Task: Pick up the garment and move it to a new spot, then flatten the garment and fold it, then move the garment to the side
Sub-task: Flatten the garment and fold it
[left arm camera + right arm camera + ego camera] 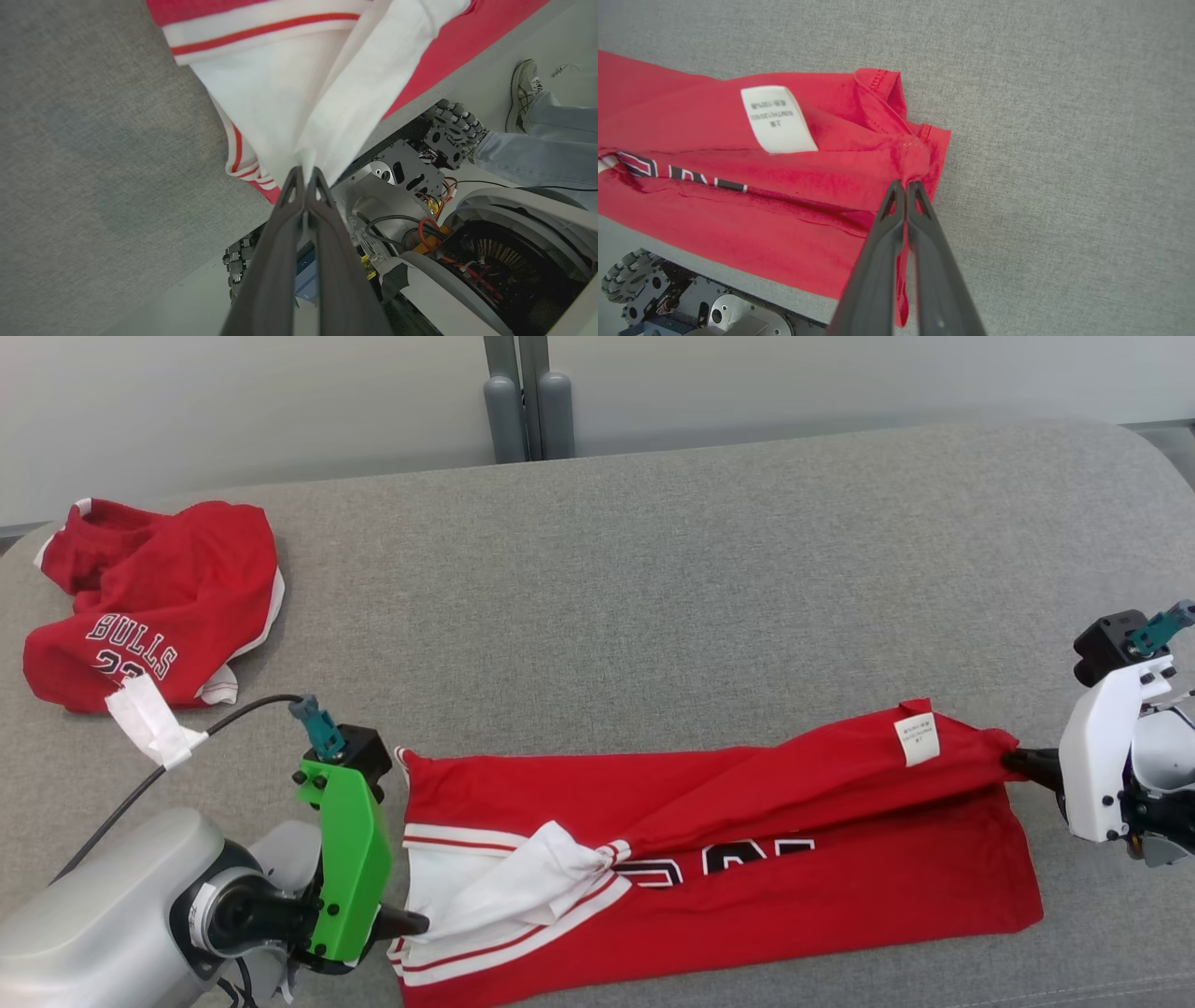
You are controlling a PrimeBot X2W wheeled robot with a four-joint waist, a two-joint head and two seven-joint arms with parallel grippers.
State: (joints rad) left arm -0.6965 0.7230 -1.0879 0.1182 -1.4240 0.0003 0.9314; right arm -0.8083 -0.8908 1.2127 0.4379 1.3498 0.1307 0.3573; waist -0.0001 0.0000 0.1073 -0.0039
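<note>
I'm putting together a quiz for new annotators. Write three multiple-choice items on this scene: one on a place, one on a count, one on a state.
1. The crumpled Bulls jersey lies: A at the far left of the grey cushion; B on the floor; C hung on the wall.
2. Red garments on the cushion: A one; B two; C three.
3. The left tool is: A open above the fabric; B shut on the white trim of the stretched jersey; C shut on nothing.
Answers: 1 A, it sits at the head view's upper left. 2 B, one is crumpled and one is stretched. 3 B, white fabric fans out from its closed tips.
</note>
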